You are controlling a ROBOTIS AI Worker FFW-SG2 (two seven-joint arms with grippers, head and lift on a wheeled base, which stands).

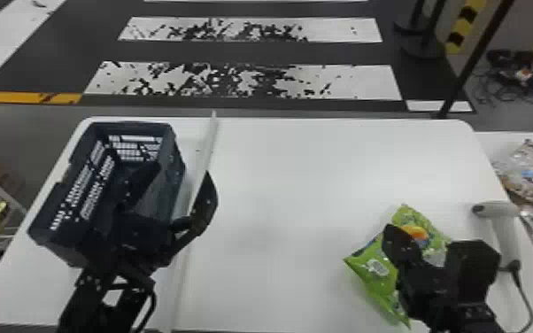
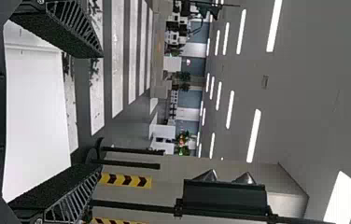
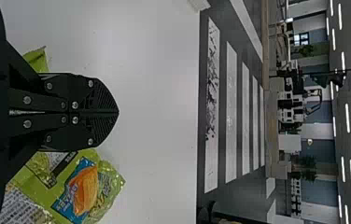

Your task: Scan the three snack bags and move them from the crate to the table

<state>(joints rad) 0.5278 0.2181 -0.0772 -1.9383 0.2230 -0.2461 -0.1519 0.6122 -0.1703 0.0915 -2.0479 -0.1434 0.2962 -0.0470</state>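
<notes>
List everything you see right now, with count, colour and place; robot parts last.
Table: one, white, centre.
Crate: one, dark blue-grey, on the table's left side.
Long strip: one, white, just right of the crate.
Snack bag: one, green, on the table's right side.
Scanner: one, light grey, by the table's right edge.
Wrapped packages: at least two, multicoloured, beyond that edge.
Cables: a heap, black, floor at far right.
Floor stripes: several, mostly white, beyond the table.
Ceiling lights: many, white, overhead.
Left gripper: one, black, open, at the crate.
Right gripper: one, black, shut, over the bag.
</notes>
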